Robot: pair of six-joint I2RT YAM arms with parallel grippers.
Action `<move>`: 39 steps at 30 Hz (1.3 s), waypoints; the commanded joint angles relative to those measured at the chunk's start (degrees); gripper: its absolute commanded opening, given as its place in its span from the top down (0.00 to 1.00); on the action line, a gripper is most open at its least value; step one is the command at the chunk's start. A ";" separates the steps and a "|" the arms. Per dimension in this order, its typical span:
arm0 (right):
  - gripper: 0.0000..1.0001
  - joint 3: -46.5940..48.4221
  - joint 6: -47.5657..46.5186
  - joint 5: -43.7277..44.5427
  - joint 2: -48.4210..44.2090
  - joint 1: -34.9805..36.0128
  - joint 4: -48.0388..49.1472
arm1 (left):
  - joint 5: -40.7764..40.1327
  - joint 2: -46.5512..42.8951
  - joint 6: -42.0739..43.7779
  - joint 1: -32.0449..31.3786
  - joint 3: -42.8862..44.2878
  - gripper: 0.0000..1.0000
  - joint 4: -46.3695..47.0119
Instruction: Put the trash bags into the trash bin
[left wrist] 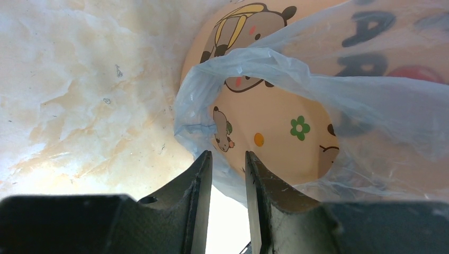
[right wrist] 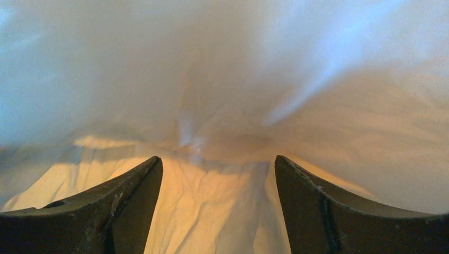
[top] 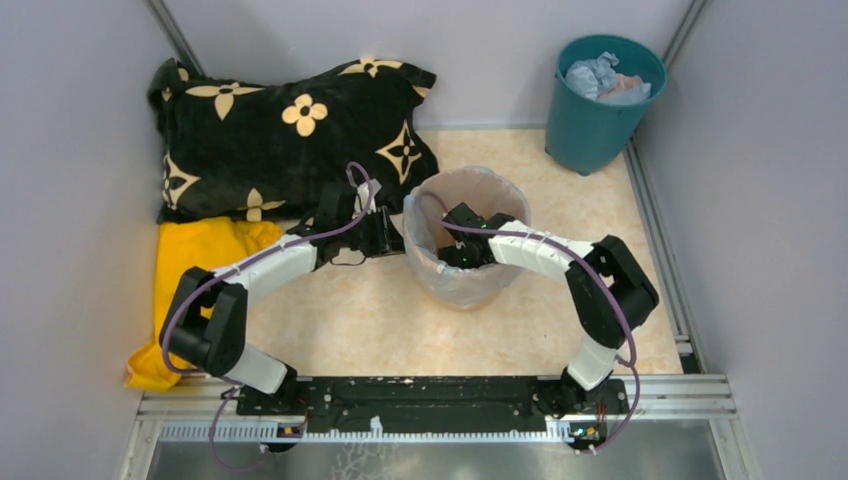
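— When viewed from overhead, which materials & shapes?

— Fig. key. Trash bin point(left wrist: 275, 143): round, tapered, peach-orange plastic w/ cartoon prints on wall, upright at mid-table. Trash bag point(top: 447, 288): thin, crinkly, see-thru pale-blue film, lining bin interior, folded over lip & draped down outside. Table point(top: 350, 320): glossy beige marble-look top. Cushion point(top: 290, 130): soft, black, yellow flower motifs, far left by back wall. Yellow cloth point(top: 200, 265): crumpled, just in front of cushion, along left edge. Teal bucket point(top: 580, 130): dark, round, tapered, far right corner, well apart from bin. Pale crumpled scraps point(top: 605, 78) inside it, kind unclear.

— Counts?

— Buckets ×2 (1 peach, 1 teal). Bag lining bin ×1. Cushion ×1. Cloth ×1. Arms ×2, 2 fingers each.

— Arm pose & tool state?

— Left arm point(top: 270, 265): elbow back at near left, forearm extended fwd-right. Left gripper point(left wrist: 227, 154): outside bin, just beside its left wall. Narrow-set jaws w/ slim gap. Loop of film just beyond tips. No grip seen, contact w/ film not determinable. Right arm point(top: 560, 250): elbow out to right, forearm bent back left over rim. Right gripper point(right wrist: 217, 159): down inside lined bin. Jaws wide apart, holding no item. Wrinkled film on all sides & over bin floor ahead.
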 commanded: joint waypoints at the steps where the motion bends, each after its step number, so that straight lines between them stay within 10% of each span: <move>1: 0.22 6.66 0.20 1.02 -6.75 0.27 -4.43 | 0.23 1.03 0.27 0.07 -0.23 0.64 0.96; 23: 0.15 15.61 8.45 20.01 -42.22 -6.91 -14.80 | -0.50 -0.43 1.52 0.07 0.13 0.58 -1.86; 27: 0.14 11.14 9.83 22.56 -49.02 -11.83 -17.11 | -1.20 -0.74 2.61 0.12 0.50 0.49 -2.95; 34: 0.11 4.83 13.81 30.50 -56.06 -12.80 -20.02 | -3.32 -4.06 6.19 2.34 2.72 0.02 -10.33; 39: 0.10 0.06 16.46 33.63 -58.64 -12.84 -19.22 | -7.83 -10.32 9.09 4.04 6.52 0.01 -20.14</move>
